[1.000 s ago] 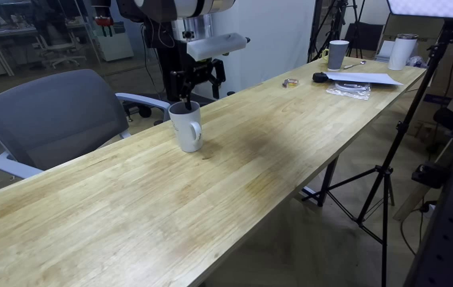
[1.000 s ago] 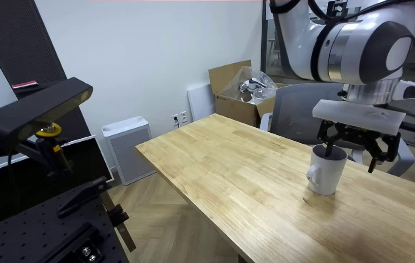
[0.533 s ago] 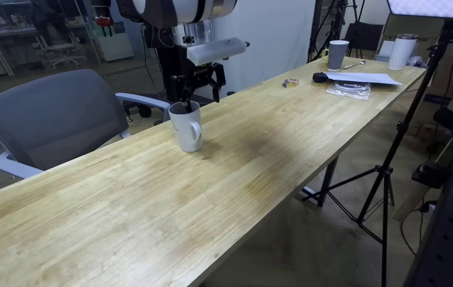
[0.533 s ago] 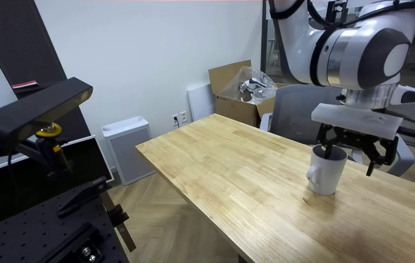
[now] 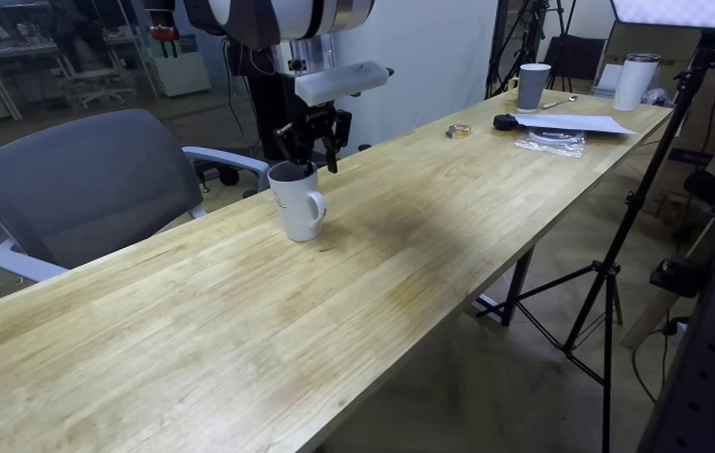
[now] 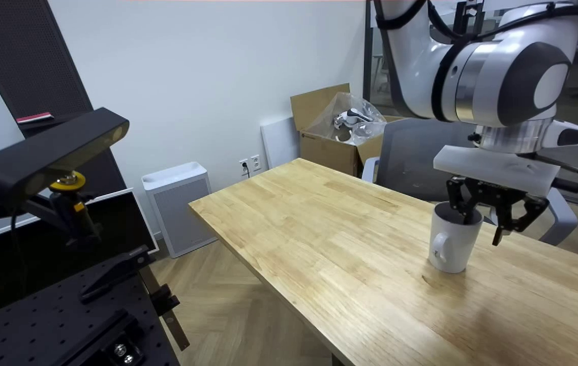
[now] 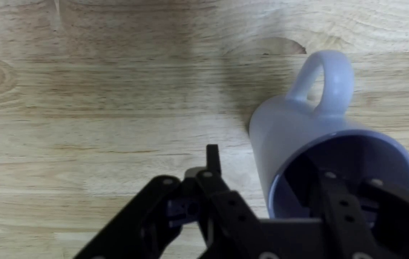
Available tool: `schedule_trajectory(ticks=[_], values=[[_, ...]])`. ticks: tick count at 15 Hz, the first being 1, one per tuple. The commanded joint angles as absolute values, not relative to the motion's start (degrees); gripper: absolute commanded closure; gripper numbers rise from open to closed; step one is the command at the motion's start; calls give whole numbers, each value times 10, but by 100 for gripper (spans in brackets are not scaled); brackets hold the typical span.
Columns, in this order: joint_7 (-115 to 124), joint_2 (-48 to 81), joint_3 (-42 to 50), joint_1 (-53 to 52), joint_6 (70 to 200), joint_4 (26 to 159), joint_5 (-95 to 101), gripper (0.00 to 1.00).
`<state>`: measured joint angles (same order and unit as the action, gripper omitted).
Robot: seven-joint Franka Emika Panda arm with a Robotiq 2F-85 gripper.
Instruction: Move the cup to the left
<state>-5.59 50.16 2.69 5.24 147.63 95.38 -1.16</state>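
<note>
The cup, a pale grey-white mug, stands on the wooden table near its chair-side edge, seen in both exterior views. Its looped handle and dark bluish interior show in the wrist view. My gripper is above the rim with its jaws partly apart. One finger reaches inside the mug, its tip hidden in the dark interior. The other finger is outside, with bare table visible between it and the mug's wall. The wall lies between the two fingers and is not pinched.
A grey office chair stands against the table edge. Farther along the table are a grey cup, a white tumbler, paper and a plastic bag. A tripod stands beside the table.
The gripper came down slightly, then its jaws drew closer together. The mug has turned and shifted a little, its handle now farther right in both exterior views.
</note>
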Motion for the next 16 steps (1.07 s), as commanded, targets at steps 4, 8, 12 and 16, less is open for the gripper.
schedule_trajectory(ticks=[4, 8, 12, 16], values=[[-30, 497, 30, 52, 1458, 938, -11, 99], [-21, 494, 34, 54, 1449, 931, -13, 98], [-12, 483, 41, 52, 1427, 928, -11, 98], [-11, 451, 42, 50, 1405, 929, -10, 98]])
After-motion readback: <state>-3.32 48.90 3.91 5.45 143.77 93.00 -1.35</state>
